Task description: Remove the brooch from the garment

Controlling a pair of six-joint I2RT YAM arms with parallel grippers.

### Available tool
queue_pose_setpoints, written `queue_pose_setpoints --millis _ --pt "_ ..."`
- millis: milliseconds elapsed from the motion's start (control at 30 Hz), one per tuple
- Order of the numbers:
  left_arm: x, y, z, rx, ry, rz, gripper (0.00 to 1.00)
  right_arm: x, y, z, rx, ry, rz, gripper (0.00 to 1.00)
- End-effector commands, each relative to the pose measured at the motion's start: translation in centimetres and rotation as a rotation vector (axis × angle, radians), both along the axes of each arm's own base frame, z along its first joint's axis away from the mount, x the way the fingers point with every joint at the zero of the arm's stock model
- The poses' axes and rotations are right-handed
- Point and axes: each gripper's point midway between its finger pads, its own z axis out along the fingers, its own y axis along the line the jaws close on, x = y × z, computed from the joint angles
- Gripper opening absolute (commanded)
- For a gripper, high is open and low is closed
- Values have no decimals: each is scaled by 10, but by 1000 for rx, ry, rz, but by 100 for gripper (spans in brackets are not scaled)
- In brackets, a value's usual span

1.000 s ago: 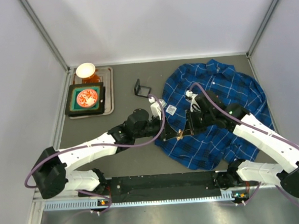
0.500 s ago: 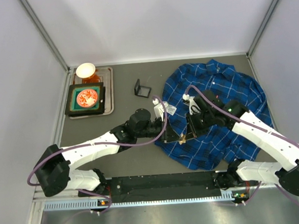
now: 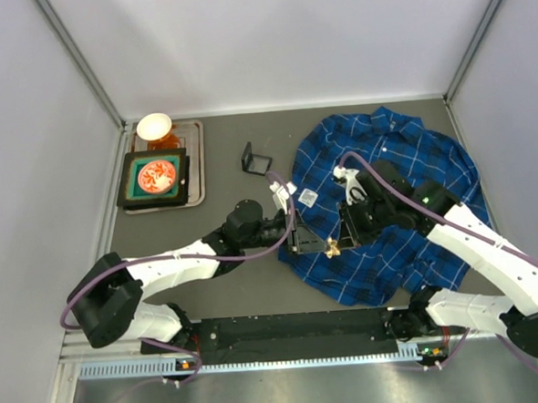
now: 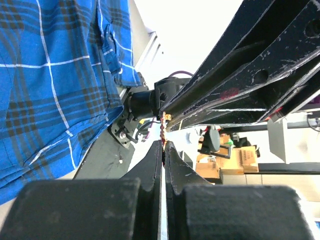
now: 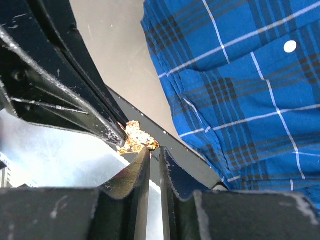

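Observation:
The brooch [image 3: 329, 246] is a small golden piece with reddish beads, held in the air just off the near-left edge of the garment [image 3: 403, 157], a blue plaid shirt spread at the right. My left gripper [image 3: 313, 244] is shut on the brooch; in the left wrist view its jaws [image 4: 163, 142] pinch the beaded edge [image 4: 162, 131]. My right gripper [image 3: 343, 241] faces it from the right. In the right wrist view its jaws [image 5: 155, 148] stand a narrow gap apart, the left fingertip touching the brooch [image 5: 135, 139]. The shirt [image 5: 240, 75] lies beside it.
A metal tray [image 3: 194, 165] at the back left holds a green box with a red item [image 3: 158, 176] and a small bowl [image 3: 153, 126]. A small black frame [image 3: 255, 158] stands near the shirt. A white label [image 3: 310, 197] lies on the shirt.
Both grippers stay together at the shirt's near-left edge with the brooch between them. They have shifted slightly to the right; the left grip on the brooch is unchanged.

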Motion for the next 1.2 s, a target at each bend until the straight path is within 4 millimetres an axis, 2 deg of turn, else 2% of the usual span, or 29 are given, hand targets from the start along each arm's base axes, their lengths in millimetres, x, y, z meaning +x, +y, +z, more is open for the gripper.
queue_pose_setpoints --millis 0,200,467,633,800,967,1167 --pt "-12 7 50 -218 9 -57 0 29 5 30 61 -163 -45 14" --pt "-11 7 44 -237 58 -57 0 38 -5 36 56 -198 -98 16" --pt "-2 12 42 -271 104 -24 0 34 -11 37 50 -198 -95 17" --pt "0 12 35 -255 105 -21 0 31 -10 42 68 -200 -90 17" --pt "3 10 37 -264 91 -10 0 28 -6 40 82 -180 -69 17" --pt "14 11 39 -229 -66 46 0 34 -13 40 92 -223 -152 28" --pt "32 17 49 -223 -227 147 0 48 -5 36 287 -236 -347 35"
